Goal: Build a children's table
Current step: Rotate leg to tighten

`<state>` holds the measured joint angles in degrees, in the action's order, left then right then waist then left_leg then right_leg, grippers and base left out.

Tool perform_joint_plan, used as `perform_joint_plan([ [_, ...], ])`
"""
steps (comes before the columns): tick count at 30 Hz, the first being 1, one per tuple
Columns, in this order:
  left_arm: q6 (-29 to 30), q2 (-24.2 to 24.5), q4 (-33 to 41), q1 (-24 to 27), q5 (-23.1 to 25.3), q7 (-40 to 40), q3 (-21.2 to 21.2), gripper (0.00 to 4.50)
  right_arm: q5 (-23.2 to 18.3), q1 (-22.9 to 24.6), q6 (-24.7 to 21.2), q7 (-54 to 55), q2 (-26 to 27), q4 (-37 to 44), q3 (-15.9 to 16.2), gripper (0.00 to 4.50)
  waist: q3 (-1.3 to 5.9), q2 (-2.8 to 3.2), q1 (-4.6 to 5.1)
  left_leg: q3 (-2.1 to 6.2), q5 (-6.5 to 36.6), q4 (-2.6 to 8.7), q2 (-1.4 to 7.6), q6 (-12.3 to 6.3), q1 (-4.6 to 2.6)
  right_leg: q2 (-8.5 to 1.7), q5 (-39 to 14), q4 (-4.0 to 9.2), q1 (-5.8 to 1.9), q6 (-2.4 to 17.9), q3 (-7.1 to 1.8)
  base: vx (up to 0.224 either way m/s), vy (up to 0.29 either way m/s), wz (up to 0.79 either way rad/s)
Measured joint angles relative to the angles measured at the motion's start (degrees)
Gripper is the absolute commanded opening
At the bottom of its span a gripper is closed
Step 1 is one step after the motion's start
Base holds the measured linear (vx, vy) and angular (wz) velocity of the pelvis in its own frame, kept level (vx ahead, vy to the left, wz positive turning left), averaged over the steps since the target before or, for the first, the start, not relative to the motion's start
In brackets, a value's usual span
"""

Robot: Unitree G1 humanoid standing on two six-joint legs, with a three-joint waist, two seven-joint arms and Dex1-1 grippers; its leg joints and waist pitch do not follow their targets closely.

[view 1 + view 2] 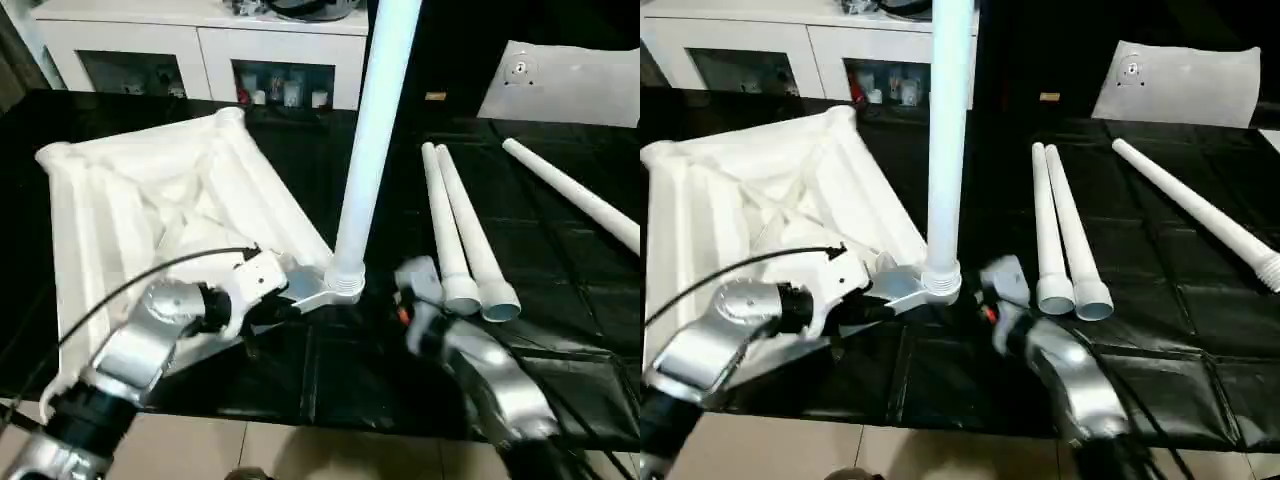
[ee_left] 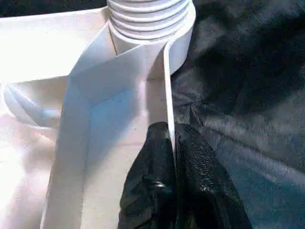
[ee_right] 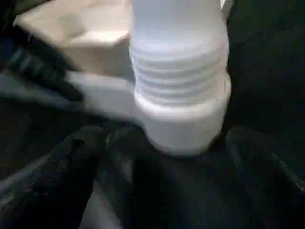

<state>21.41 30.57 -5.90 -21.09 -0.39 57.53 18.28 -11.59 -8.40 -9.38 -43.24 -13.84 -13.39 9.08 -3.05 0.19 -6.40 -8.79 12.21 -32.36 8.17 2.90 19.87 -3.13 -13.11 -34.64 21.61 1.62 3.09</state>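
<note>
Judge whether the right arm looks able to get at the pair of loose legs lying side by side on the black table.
Probably yes. The right gripper, jaws open and holding nothing, sits beside the near ends of the two loose legs, with only bare black table between them. The upright leg stands on its other side.

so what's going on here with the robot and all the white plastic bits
The robot is putting together a children's table. The tabletop lies upside down on the black work table, with one leg standing upright in a corner socket. The left gripper is pinched shut on the tabletop's rim beside that socket. The right gripper is open, close to the leg's base. Three loose legs lie to the right.
</note>
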Motion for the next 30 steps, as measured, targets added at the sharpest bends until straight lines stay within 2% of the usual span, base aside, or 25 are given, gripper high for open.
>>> perform_joint_plan([
  [2,-2.4,1.0,-1.3,-0.8,0.1,2.2,0.4,0.0,-0.1,0.1,-0.9,-1.3,-1.8,2.0,-0.2,4.44,-0.01,0.02,-0.04,0.0,-0.1,-0.19,0.06,-0.21,0.19,0.0,0.0,-0.19,0.36,0.0,0.07,0.0,0.0,0.0],
  [9,-9.9,2.9,-5.7,-2.6,-0.6,10.0,2.2,0.0,-1.4,-1.1,-3.1,-7.1,-7.5,7.1,-0.1,4.44,-0.02,-0.1,-0.27,0.05,-0.1,-0.5,0.2,-0.27,0.23,-0.11,0.0,-0.32,0.3,0.0,0.47,0.0,0.0,0.0],
  [17,-15.5,3.3,-8.9,-5.0,-0.4,15.7,4.9,0.0,-1.8,-5.4,-4.6,-15.5,-10.1,7.5,3.0,4.44,0.0,-0.35,-0.37,0.05,-0.1,-0.89,0.3,-0.28,0.31,-0.18,0.0,-0.56,0.24,0.1,0.6,0.0,0.0,0.0],
  [30,-19.0,3.4,-10.2,-6.3,0.2,18.2,6.5,0.0,-2.6,-8.1,-4.5,-22.0,-9.7,3.6,5.1,3.36,0.01,-0.5,-0.27,0.03,-0.1,-1.53,0.46,-0.38,0.43,-0.19,0.1,-1.03,0.25,0.1,0.65,0.0,0.0,0.0],
])
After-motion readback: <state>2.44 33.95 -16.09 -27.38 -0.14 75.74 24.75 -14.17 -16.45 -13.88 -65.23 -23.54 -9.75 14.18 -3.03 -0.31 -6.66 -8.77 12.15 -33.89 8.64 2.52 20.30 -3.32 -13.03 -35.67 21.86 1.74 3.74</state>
